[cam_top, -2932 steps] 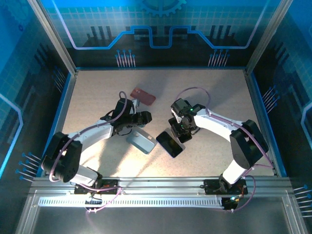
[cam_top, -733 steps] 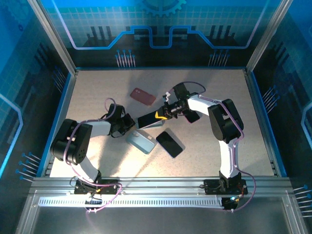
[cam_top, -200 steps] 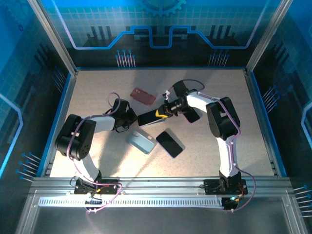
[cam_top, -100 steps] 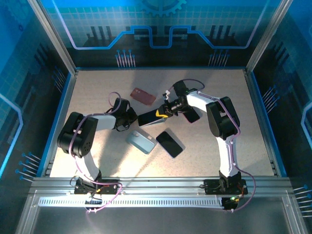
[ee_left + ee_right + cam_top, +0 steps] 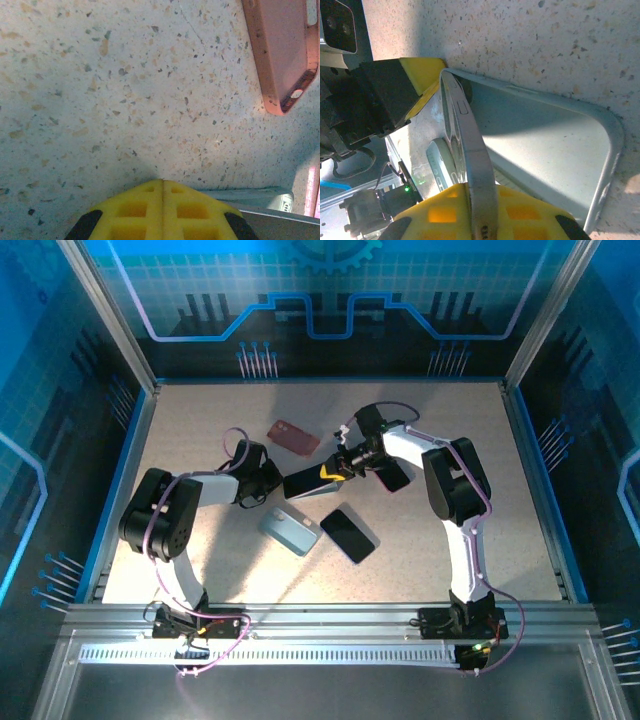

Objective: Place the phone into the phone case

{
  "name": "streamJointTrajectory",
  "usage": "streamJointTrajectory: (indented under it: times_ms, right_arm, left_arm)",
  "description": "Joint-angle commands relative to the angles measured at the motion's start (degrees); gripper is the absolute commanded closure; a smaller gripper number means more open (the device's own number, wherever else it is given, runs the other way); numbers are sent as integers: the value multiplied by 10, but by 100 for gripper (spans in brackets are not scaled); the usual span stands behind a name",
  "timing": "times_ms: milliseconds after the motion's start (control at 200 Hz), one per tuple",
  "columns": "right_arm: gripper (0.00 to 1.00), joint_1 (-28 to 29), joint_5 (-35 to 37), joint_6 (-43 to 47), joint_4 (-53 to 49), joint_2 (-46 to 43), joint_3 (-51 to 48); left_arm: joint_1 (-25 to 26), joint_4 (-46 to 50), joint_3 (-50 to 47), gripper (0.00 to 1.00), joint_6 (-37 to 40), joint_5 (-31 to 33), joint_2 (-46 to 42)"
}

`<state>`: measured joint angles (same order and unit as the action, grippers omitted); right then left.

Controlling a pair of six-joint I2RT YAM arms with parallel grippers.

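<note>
My right gripper point(image 5: 477, 189) point(image 5: 335, 473) is shut on the thin edge of a silver phone point(image 5: 469, 142), holding it tilted on its side. The phone's dark screen point(image 5: 303, 484) faces the camera in the top view. Its lower edge sits along the left rim of a pale grey case point(image 5: 545, 145) lying open side up on the table. My left gripper point(image 5: 162, 182) point(image 5: 271, 481) is shut with nothing between its yellow fingers point(image 5: 422, 70). Their tips rest low on the table against the case's far corner.
A pink case point(image 5: 293, 437) point(image 5: 282, 50) lies behind the left gripper. A grey-blue case or phone point(image 5: 290, 531) and a black phone point(image 5: 348, 535) lie nearer the arm bases. A dark flat object point(image 5: 393, 478) lies under the right forearm. Blue walls enclose the table.
Since 14.7 s ago the right gripper has taken up the phone and the left has come to the case's corner. Over the last second the left elbow shifted slightly; the grippers hold still.
</note>
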<state>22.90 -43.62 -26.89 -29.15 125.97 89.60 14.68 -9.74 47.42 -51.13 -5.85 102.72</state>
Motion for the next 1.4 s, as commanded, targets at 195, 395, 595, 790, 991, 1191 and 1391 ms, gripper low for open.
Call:
streamJointTrajectory:
  times_ms: [195,395,595,790,991,1191,1391]
  right_arm:
    - [84,2,107,-6,-48,45,-17]
    - [77,2,111,-5,-53,41,-15]
    - [69,5,118,-2,-65,36,-11]
    - [53,12,132,-2,-83,33,1]
    - [43,22,149,-4,-109,32,18]
    - [36,29,172,-5,-137,25,32]
    - [34,39,189,-10,-155,25,44]
  left_arm:
    - [9,-54,-16,100,-16,-36,15]
    - [9,-55,-18,100,-17,-36,12]
    - [9,-65,-27,100,-18,-33,3]
    - [10,-64,-34,100,-13,-32,-6]
    - [14,-63,-51,100,-10,-32,-19]
    - [15,-41,-59,100,4,-29,-35]
    - [21,-31,-74,100,3,-29,-49]
